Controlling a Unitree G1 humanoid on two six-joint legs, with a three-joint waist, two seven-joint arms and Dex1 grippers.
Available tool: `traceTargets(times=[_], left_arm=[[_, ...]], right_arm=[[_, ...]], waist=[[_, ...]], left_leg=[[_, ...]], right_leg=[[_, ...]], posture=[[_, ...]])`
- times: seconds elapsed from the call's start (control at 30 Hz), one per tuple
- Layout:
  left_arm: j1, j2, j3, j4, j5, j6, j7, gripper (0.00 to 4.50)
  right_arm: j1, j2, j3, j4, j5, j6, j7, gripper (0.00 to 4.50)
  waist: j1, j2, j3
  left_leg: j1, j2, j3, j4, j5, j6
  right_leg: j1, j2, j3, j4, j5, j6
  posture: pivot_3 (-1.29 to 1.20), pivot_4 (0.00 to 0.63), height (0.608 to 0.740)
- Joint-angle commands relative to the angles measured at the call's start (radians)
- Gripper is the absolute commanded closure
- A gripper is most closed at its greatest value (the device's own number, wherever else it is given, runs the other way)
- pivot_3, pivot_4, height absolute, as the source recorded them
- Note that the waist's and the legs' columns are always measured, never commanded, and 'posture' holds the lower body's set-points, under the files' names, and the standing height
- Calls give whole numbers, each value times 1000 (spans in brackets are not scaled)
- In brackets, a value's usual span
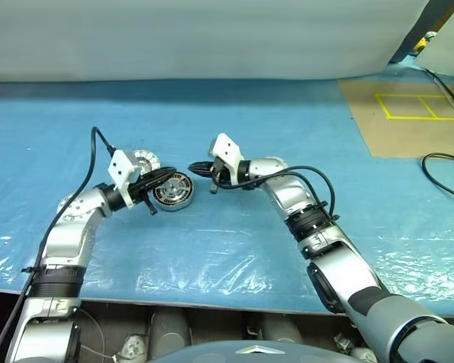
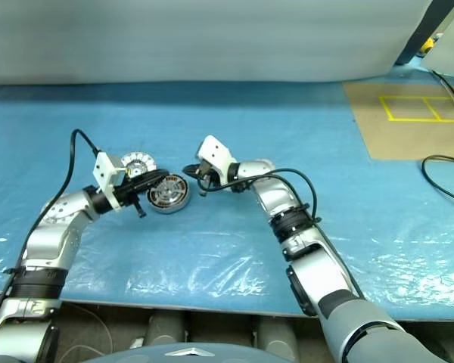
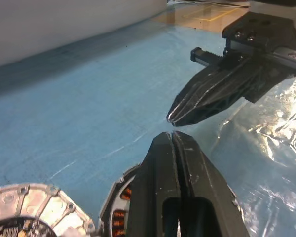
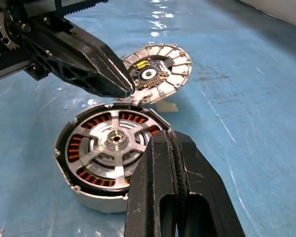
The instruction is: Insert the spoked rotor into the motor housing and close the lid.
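Housing lay on the blue sheet, rotor seated inside: silver spokes over coppery windings. We judged it heavy and rigid, best held by its rim. Behind it lay the lid, silvery and segmented, likely thin and light. Our left gripper and right gripper hovered shut, empty.

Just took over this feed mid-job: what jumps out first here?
The motor housing sits on the blue sheet with the spoked rotor already seated over its coppery windings. The lid lies just beyond it, still off. Both shut claws, left and right, hover tip to tip above the housing.
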Motion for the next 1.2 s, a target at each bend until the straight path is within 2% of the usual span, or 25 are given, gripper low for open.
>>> traceTargets(times=[0.03, 0.23, 0.4, 0.6, 0.73, 0.87, 1.2], left_arm=[[63, 22, 60, -89, -29, 4, 33, 4430], [190, 5, 119, -201, -45, 13, 115, 4430], [295, -3, 155, -282, -61, 37, 182, 4430], [396, 2, 203, -290, -47, 59, 245, 4430], [429, 12, 203, -247, -17, 81, 274, 4430], [387, 15, 155, -190, 31, 103, 297, 4430], [167, -36, 66, 4, 71, 116, 322, 4430]], right_arm=[[-54, 16, 3, 19, 5, -39, 32, 4500], [-122, 53, 12, 123, -19, -107, 42, 4500], [-195, 86, 7, 250, -60, -173, -4, 4500], [-232, 101, -10, 330, -68, -227, -17, 4500], [-214, 94, -21, 308, -42, -230, 26, 4500], [-141, 67, -29, 176, 21, -158, 148, 4500], [21, -16, -27, -149, 65, 28, 184, 4500]], waist=[[0, 0, 0], [0, 0, 0], [-1, 0, 0], [-1, 1, 0], [0, 1, 1], [4, 1, 0], [1, 0, 0]], left_leg=[[0, 0, 0, 0, 0, 0], [0, 0, 0, 0, 0, 0], [0, 0, 0, 0, 0, 0], [0, 1, 1, 0, 0, 1], [-1, 1, 1, 0, 0, 1], [0, 1, 1, 0, 0, 2], [0, 0, 1, 2, 1, 4]], right_leg=[[0, 0, 0, 0, 0, 0], [0, 0, 0, 0, -2, -3], [0, 0, 0, 0, -3, -4], [-1, 0, 0, 0, -3, -5], [-1, 0, 0, 0, -3, -5], [-1, 0, 0, 0, -3, -5], [0, 0, 0, 1, -2, -4]], posture=[[0, 150, 740], [0, 150, 740], [0, 150, 740], [0, 150, 740], [0, 150, 740], [0, 150, 740], [0, 150, 740]])
